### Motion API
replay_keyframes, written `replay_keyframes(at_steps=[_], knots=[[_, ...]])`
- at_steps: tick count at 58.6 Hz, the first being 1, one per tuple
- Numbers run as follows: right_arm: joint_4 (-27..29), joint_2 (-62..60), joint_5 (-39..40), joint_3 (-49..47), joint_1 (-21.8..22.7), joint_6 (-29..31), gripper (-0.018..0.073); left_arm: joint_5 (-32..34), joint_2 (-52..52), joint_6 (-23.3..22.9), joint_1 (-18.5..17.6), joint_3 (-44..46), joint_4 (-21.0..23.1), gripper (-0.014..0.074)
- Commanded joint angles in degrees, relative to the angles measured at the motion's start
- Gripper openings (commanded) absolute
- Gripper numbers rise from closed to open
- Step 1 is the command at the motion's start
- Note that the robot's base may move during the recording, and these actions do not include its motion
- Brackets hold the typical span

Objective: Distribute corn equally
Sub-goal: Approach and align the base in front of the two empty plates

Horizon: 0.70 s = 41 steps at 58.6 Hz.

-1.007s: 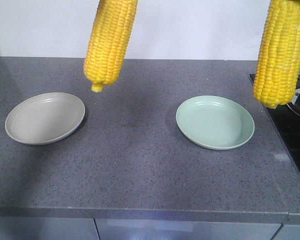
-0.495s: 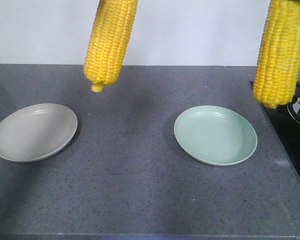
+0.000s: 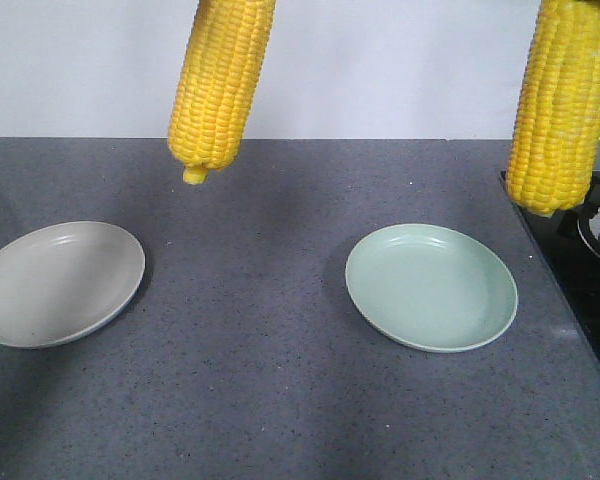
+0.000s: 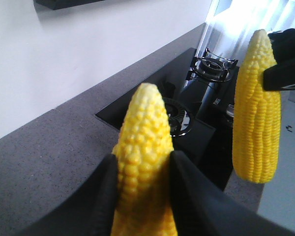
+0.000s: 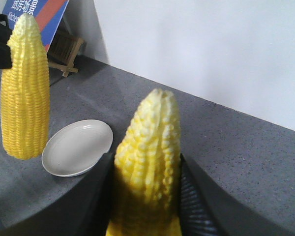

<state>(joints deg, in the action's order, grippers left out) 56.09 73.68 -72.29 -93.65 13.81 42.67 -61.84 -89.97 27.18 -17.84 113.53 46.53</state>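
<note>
Two corn cobs hang tip-down over the counter (image 3: 280, 300) in the front view – left cob (image 3: 220, 85) between the grey plate (image 3: 55, 282) and green plate (image 3: 430, 287), right cob (image 3: 560, 105) near the stove (image 3: 590, 270) (no end effector shows here). Left wrist: left end effector (image 4: 142, 184) clamped on its cob. Right wrist: right end effector (image 5: 146, 191) gripping likewise.

Front cam sits above the worktop (image 3: 280, 380), looking down and toward the back wall. Both cobs hang close in front of it, cut off at the top. Each wrist cam looks along its own end effector, so its cob fills the foreground. Left wrist faces the stove (image 4: 206, 69), right wrist faces the grey plate (image 5: 78, 146), and each catches the other arm's cob.
</note>
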Motion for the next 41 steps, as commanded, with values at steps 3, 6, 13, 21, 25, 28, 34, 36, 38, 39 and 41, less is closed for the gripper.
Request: replay_keyframes(at_steps=[3,6,13,21,25,28,34,36,38,39,41], knots=[[3.29,-1.33,1.12,-1.79,0.44,0.52,-0.0005,3.06,2.09,-0.26,-0.04,1.56,2.87,-0.0006],[3.29,-1.33,1.12,-1.79,0.44,0.52,-0.0005,3.06,2.09,-0.26,-0.04,1.56,2.87,-0.0006],[3.29,-1.33,1.12,-1.79,0.44,0.52,-0.0005,3.06,2.09,-0.26,-0.04,1.56,2.87,-0.0006],[3.29,-1.33,1.12,-1.79,0.44,0.52,-0.0005,3.06,2.09,-0.26,-0.04,1.56,2.87,-0.0006],[3.29,-1.33,1.12,-1.79,0.44,0.52,-0.0005,3.06,2.09,-0.26,-0.04,1.56,2.87,-0.0006],[3.29,-1.33,1.12,-1.79,0.44,0.52,-0.0005,3.06,2.09,-0.26,-0.04,1.56,2.87,-0.0006],[3.29,-1.33,1.12,-1.79,0.44,0.52,-0.0005,3.06,2.09,-0.26,-0.04,1.56,2.87,-0.0006],[3.29,-1.33,1.12,-1.79,0.44,0.52,-0.0005,3.06,2.09,-0.26,-0.04,1.56,2.87,-0.0006],[3.29,-1.33,1.12,-1.79,0.44,0.52,-0.0005,3.06,2.09,-0.26,-0.04,1.56,2.87,-0.0006],[3.29,-1.33,1.12,-1.79,0.44,0.52,-0.0005,3.06,2.09,-0.26,-0.04,1.56,2.87,-0.0006],[3.29,-1.33,1.12,-1.79,0.44,0.52,-0.0005,3.06,2.09,-0.26,-0.04,1.56,2.87,-0.0006]])
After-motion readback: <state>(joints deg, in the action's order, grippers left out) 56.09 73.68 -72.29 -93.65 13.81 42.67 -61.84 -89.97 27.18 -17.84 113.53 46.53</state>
